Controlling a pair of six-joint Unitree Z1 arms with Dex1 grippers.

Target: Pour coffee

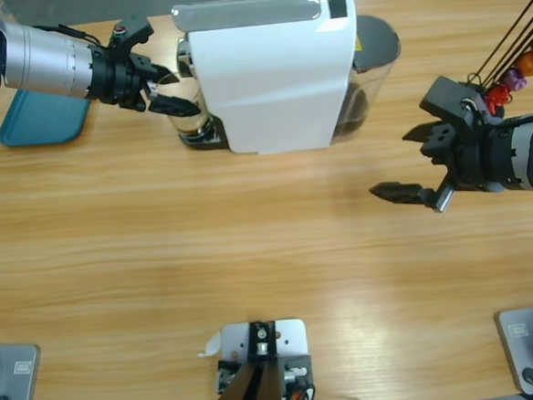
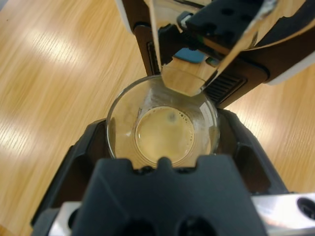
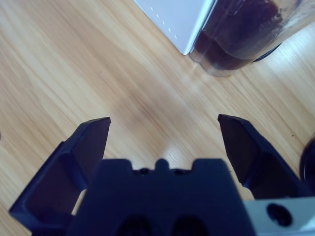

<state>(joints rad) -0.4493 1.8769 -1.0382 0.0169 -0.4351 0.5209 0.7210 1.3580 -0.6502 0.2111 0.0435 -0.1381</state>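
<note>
Tan-foamed coffee (image 2: 164, 134) in a glass (image 2: 162, 123) between the left claw's (image 2: 162, 147) jaws, seemingly gripped; right claw (image 3: 165, 142) wide open, empty.

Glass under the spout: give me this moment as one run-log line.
left gripper: shut on glass under spout | coffee: shallow, foamy | right gripper: open, empty, over table

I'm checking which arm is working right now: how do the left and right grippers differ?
The left gripper is closed around the glass of coffee under the machine's spout; the right gripper holds nothing, jaws spread wide. The left gripper is at the white coffee machine; the right gripper hangs over bare table, apart from the machine. Both have two black jaws.
</note>
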